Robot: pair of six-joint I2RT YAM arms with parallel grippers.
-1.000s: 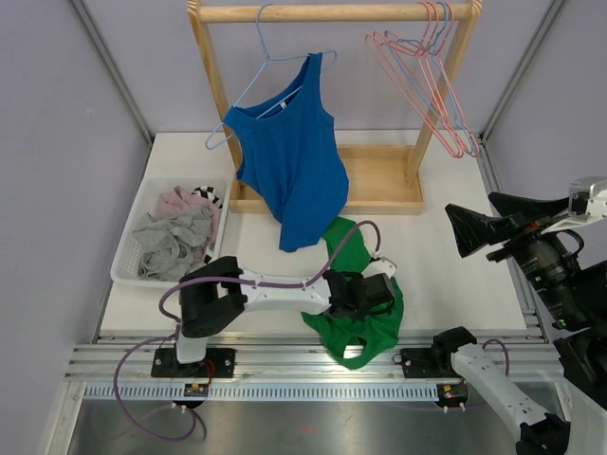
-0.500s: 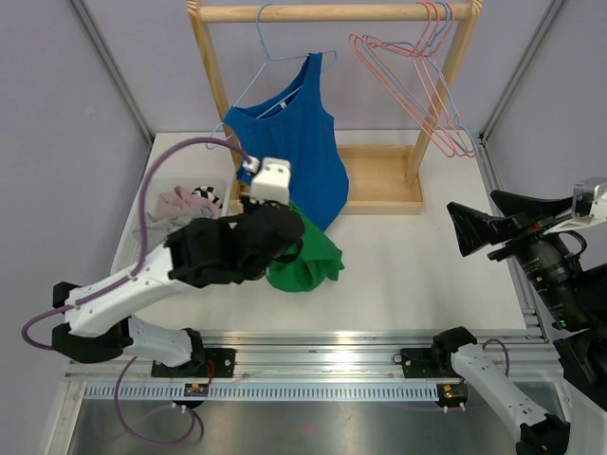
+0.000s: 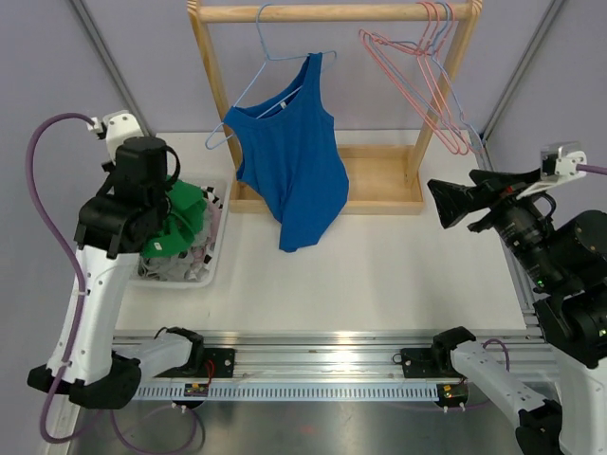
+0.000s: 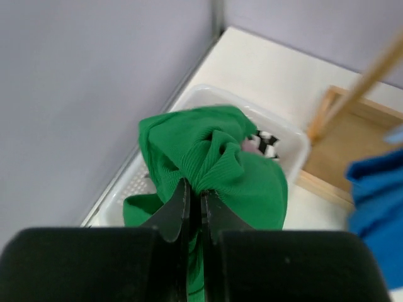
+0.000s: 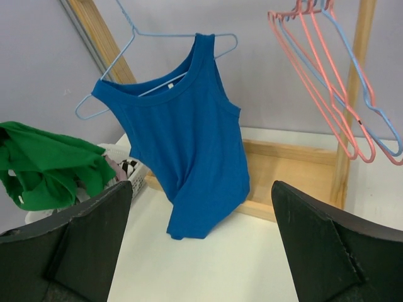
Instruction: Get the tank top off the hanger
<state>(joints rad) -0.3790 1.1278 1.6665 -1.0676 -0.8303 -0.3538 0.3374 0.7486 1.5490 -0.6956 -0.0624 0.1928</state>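
step: I read this as a side job, not the task itself. The blue tank top (image 3: 294, 171) is not off yet.
left gripper (image 4: 194, 189): pressed together, pinching a bunched green garment (image 4: 214, 170). I have it held high above the white basket (image 4: 286, 135) at the left of the table (image 3: 379, 275).
basket contents: other clothes under the green one, grey and pinkish. I can't make out more.
right gripper (image 3: 438, 205): fingers spread wide, holding nothing. It's raised at the right side and faces the tank top, well apart from it.
tank top location: on the blue hanger (image 5: 119, 56), which hooks over the top bar of the wooden rack (image 3: 332, 12), left of middle. The hanger sits tilted and the top hangs skewed, its hem down near the rack base.
other hangers: a bunch of pink hangers (image 3: 417, 85) at the right end of the bar, bare.
progress: early, I judge. Neither gripper touches the tank top.
next move: I'd let go of the green garment into the basket, then bring a free gripper to the tank top.
what it calls for: a pinch low on the fabric or at a strap, then a pull that slides the straps off the hanger ends.
risk: the hanger may swing or come off the bar with the top.
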